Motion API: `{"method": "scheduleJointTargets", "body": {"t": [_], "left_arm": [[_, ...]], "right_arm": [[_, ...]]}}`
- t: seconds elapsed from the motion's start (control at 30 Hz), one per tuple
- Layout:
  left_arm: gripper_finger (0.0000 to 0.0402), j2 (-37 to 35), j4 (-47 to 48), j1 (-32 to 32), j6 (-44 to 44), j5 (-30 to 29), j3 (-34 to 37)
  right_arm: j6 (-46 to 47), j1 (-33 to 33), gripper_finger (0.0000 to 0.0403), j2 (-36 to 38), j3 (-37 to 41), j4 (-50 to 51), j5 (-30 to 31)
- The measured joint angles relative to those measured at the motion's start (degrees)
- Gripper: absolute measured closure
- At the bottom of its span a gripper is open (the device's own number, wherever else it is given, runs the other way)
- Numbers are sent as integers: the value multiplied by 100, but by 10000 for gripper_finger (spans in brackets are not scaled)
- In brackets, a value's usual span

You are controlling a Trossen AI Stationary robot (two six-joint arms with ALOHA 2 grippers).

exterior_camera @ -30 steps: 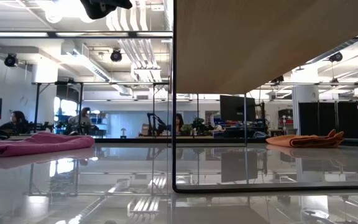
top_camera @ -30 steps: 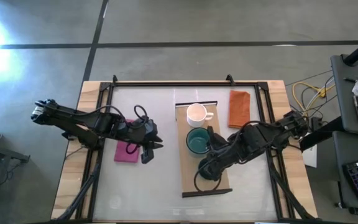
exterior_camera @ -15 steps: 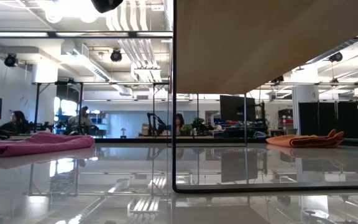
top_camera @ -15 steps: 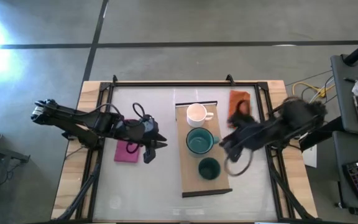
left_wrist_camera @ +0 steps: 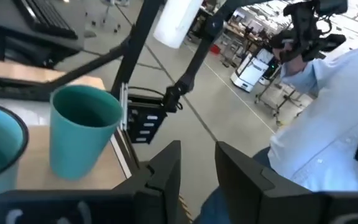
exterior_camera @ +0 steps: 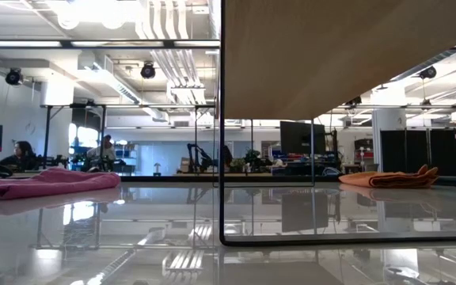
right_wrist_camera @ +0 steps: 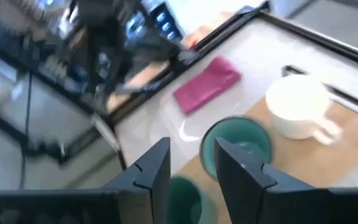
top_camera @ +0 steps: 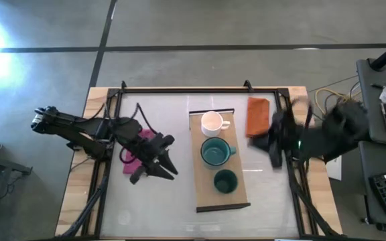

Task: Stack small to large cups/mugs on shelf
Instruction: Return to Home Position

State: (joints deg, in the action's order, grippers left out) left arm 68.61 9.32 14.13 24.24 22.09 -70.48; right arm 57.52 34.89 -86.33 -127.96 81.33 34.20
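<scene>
The light-wood shelf (top_camera: 238,194) lies lengthwise at mid-table. On it stand, in a row from far to near, the white mug (top_camera: 212,122), the teal-green mug (top_camera: 214,152) and the small dark green cup (top_camera: 225,181), each upright on its base. My left gripper (top_camera: 158,171) is mostly shut and empty, left of the shelf, pointing at the dark green cup (left_wrist_camera: 82,130). My right gripper (top_camera: 278,144) is open and empty, right of the shelf near the orange cloth. The right wrist view shows all three cups: the white mug (right_wrist_camera: 297,115), the teal-green mug (right_wrist_camera: 238,143) and the dark green cup (right_wrist_camera: 185,193).
A magenta cloth (top_camera: 138,161) lies under my left arm and an orange cloth (top_camera: 257,117) at the far right. A black frame (top_camera: 179,90) rims the table. The low view shows the shelf's underside (exterior_camera: 331,55) and rail (exterior_camera: 222,158). A person in a light shirt (left_wrist_camera: 328,124) stands beyond the table.
My right gripper has drawn away from the dark green cup, which stays upright on the shelf's near part, and has gone toward the table's right edge past the orange cloth. My left gripper has shifted a little toward the near edge and turned toward the shelf.
</scene>
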Motion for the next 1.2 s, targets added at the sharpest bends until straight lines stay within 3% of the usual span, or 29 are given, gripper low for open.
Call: {"method": "scheduleJointTargets", "body": {"t": [0.1,0.2,0.3,0.4,0.53,0.63,0.73,0.83,0.93,1.1,1.2], "left_arm": [[316,-229,-50,2,-106,-203,61],[316,-701,-235,-60,-264,-331,269],[316,-1388,-244,-243,-267,-679,725],[316,-2124,-670,-422,-363,-808,1403],[316,-3012,-1578,-520,-429,-804,2322],[316,-3409,-2067,-520,-551,-878,2876],[316,-3625,-2436,-525,-592,-911,3281],[316,-3767,-2578,-525,-725,-961,3539],[316,-3816,-2542,-525,-859,-1226,3665],[316,-3844,-2539,-537,-1153,-2340,3833],[316,-3828,-2551,-682,-1262,-2477,3842]], "right_arm": [[-319,282,286,-38,458,-301,191],[-263,613,284,312,1100,-431,854],[156,1029,287,1007,1923,-429,1575],[293,1469,290,1818,2867,-698,1841],[-805,1696,291,3110,4098,-2192,2132],[-2383,1656,290,4002,5056,-3946,1735],[-4030,1445,289,4863,6026,-5791,890],[-5158,1190,292,5724,6894,-7016,46],[-5374,968,295,6444,7619,-7380,-62],[-4862,664,298,7232,8759,-7448,207],[-4701,528,296,7552,9270,-7746,169]]}}
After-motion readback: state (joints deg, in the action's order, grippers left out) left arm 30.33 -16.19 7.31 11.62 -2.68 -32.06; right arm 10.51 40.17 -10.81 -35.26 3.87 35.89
